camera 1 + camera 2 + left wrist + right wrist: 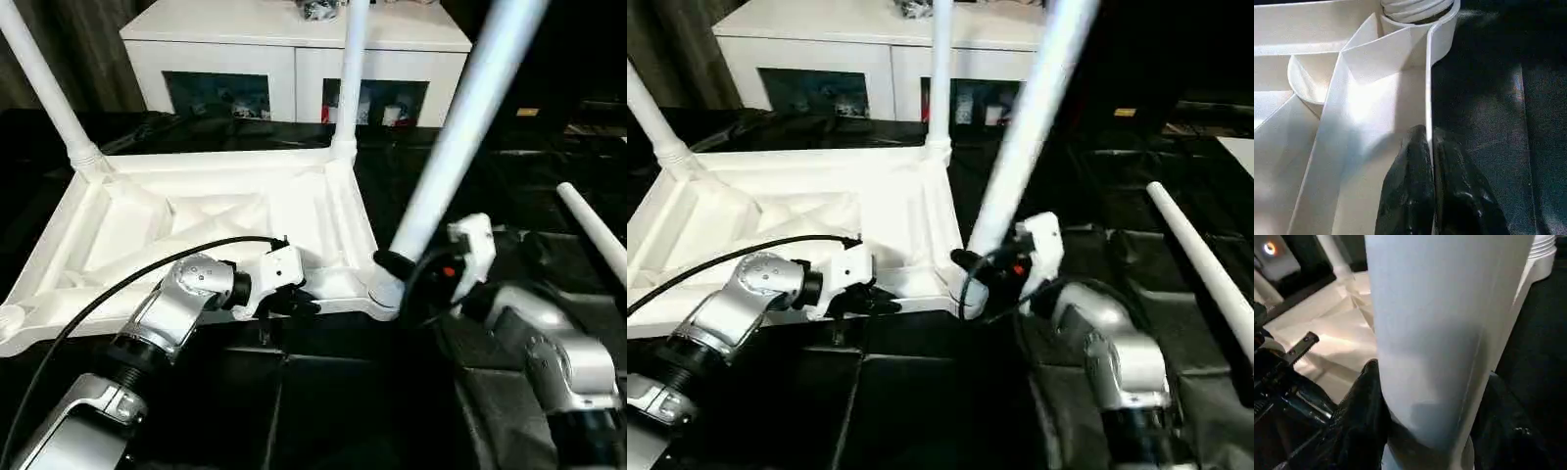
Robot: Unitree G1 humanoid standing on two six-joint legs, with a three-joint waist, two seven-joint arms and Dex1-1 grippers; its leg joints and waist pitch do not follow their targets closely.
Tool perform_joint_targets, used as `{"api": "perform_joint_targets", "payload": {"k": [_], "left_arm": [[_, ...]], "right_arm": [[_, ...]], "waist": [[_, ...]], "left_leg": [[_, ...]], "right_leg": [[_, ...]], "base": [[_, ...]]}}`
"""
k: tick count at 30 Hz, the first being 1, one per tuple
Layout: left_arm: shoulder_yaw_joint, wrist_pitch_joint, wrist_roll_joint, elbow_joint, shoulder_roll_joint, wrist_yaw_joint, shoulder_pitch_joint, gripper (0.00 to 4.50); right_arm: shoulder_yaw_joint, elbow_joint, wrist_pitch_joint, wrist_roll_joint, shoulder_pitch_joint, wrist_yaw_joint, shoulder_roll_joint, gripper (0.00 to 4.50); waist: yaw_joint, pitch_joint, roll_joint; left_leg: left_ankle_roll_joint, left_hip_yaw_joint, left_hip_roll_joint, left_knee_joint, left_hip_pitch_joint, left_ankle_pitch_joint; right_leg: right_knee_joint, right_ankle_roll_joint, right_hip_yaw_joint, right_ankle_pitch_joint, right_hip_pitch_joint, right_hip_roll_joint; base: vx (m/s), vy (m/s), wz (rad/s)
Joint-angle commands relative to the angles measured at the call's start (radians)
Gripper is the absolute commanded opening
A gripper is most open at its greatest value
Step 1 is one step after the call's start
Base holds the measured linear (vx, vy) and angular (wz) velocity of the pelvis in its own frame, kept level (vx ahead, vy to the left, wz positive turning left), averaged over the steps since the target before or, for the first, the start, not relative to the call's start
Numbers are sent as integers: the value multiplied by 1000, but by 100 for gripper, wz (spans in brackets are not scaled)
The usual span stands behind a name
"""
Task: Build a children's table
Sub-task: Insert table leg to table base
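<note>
The left gripper (pixel 294 302) is pressed nearly together on the near raised rim of the tabletop (pixel 196 220) — in the left wrist view one black finger (pixel 1408 196) lies inside the thin white wall and the other outside it, pinching it. The right gripper (pixel 397 269) is spread about halfway and clasps the base of the near-right leg (pixel 460 132), its fingers (pixel 1364 401) on either side of the tube just above the corner socket. The tabletop lies ribbed side up on a dark surface in front of a white cabinet (pixel 294 44). Two more legs (pixel 44 88) stand in the far sockets, their tops cut off by the frame. A fourth leg (pixel 593 230) lies loose to the right, its near end out of view. The near-left corner is in view, clear of the left forearm and its black cable (pixel 108 289).
</note>
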Motion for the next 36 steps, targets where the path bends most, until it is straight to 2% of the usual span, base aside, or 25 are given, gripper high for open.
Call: {"api": "perform_joint_targets", "payload": {"k": [1, 3, 6, 8, 10, 12, 15, 19, 22, 26, 28, 30, 32, 36], "left_arm": [[14, -1, -6, 12, -14, 22, -10, 0], [17, 0, -6, 13, -16, 24, -11, 0], [19, -2, -4, 16, -16, 28, -12, 0], [20, -2, -3, 16, -16, 30, -12, 0], [22, -3, -1, 18, -18, 33, -14, 0], [24, -7, 2, 23, -19, 40, -15, 0], [26, -6, 3, 25, -21, 43, -17, 0], [28, -7, 4, 27, -22, 45, -19, 0], [32, -7, 6, 28, -22, 45, -21, 0], [34, -7, 9, 29, -23, 42, -21, 0], [36, -7, 10, 30, -23, 38, -20, 0], [35, -7, 9, 29, -22, 35, -20, 0], [35, -6, 9, 29, -22, 33, -20, 0], [37, -4, 10, 28, -23, 32, -20, 0]], "right_arm": [[-5, 12, -4, -4, 35, -7, 9, 187], [-13, 8, -26, -7, 54, -7, 20, 187], [9, -9, -87, -47, 85, -10, 19, 187], [16, -15, -98, -54, 91, -8, 18, 187], [28, -22, -124, -73, 98, -14, 15, 187], [68, -28, -180, -137, 110, -18, -1, 187], [95, -36, -200, -168, 117, -18, -10, 186], [124, -43, -191, -186, 121, -14, -22, 186], [163, -42, -126, -203, 109, 3, -49, 186], [164, -33, -96, -189, 94, 11, -50, 186], [169, -15, -47, -176, 67, 32, -62, 186], [171, -1, -18, -167, 47, 46, -68, 186], [171, 10, -3, -159, 31, 56, -72, 186], [189, 27, 31, -167, 6, 72, -92, 186]], "waist": [[-1, -54, -12], [0, -54, -13], [2, -54, -11], [1, -54, -11], [1, -53, -11], [1, -52, -12], [-3, -53, -16], [-4, -52, -15], [-4, -54, -15], [-5, -57, -15], [-5, -58, -15], [-6, -57, -15], [-8, -57, -18], [-8, -57, -20]], "left_leg": [[-10, -32, 58, -95, 24, -351], [-7, -33, 58, -96, 20, -347], [-10, -33, 59, -97, 23, -355], [-11, -34, 59, -99, 20, -355], [-15, -35, 59, -99, 22, -367], [-18, -37, 60, -101, 21, -378], [-16, -37, 58, -100, 21, -390], [-13, -40, 58, -101, 22, -398], [-12, -40, 60, -102, 23, -391], [-9, -37, 60, -101, 22, -382], [-10, -38, 60, -102, 21, -381], [-15, -38, 59, -101, 24, -400], [-14, -40, 59, -101, 21, -397], [-20, -40, 60, -102, 24, -403]], "right_leg": [[-90, -169, 32, -451, 16, -62], [-90, -170, 33, -455, 20, -64], [-93, -162, 32, -474, 17, -64], [-92, -158, 32, -480, 20, -64], [-95, -150, 32, -499, 17, -64], [-97, -141, 31, -520, 17, -65], [-99, -132, 31, -546, 16, -65], [-103, -120, 31, -576, 14, -66], [-100, -127, 29, -542, 16, -64], [-96, -146, 31, -493, 18, -63], [-94, -151, 30, -481, 21, -63], [-97, -150, 30, -501, 18, -63], [-97, -145, 29, -517, 21, -65], [-99, -140, 29, -520, 18, -64]], "base": [[0, 0, 0], [0, 0, 0], [0, 0, 0], [0, 0, 0], [0, 0, 0], [0, 0, 0], [0, 0, 0], [0, 0, 0], [0, 0, 0], [0, 0, 0], [0, 0, 0], [0, 0, 0], [0, 0, 0], [0, 0, 0]]}}
